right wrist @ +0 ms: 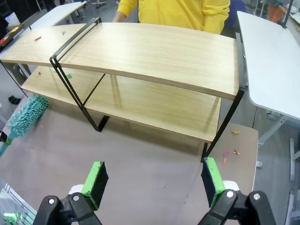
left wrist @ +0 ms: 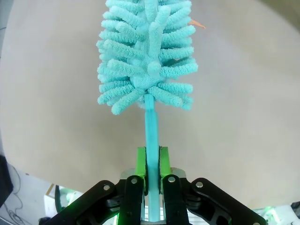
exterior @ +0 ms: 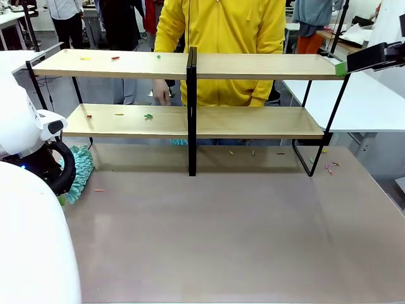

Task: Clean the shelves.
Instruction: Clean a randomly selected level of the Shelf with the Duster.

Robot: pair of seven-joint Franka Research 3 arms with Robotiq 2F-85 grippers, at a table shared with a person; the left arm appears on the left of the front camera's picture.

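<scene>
The shelves (exterior: 253, 66), two long light-wood boards on a black frame with a centre post, stand across the far half of the table and are also seen from above (right wrist: 154, 51). Small bits of litter (exterior: 148, 116) lie on both boards at their left end. My left gripper (left wrist: 151, 163) is shut on the thin handle of a teal fluffy duster (left wrist: 147, 56). The duster's head (exterior: 80, 170) hangs low over the table at the left, in front of the lower board's end. My right gripper (right wrist: 153, 183) is open and empty, raised in front of the shelves' right end (exterior: 343, 67).
A person in a yellow top (exterior: 221, 38) stands behind the shelves with a hand (exterior: 161, 95) between the boards. Scraps lie on the brown tabletop (exterior: 221, 240) near the frame's right foot (exterior: 329, 168) and under the shelves. White tables (exterior: 367, 101) stand to the right.
</scene>
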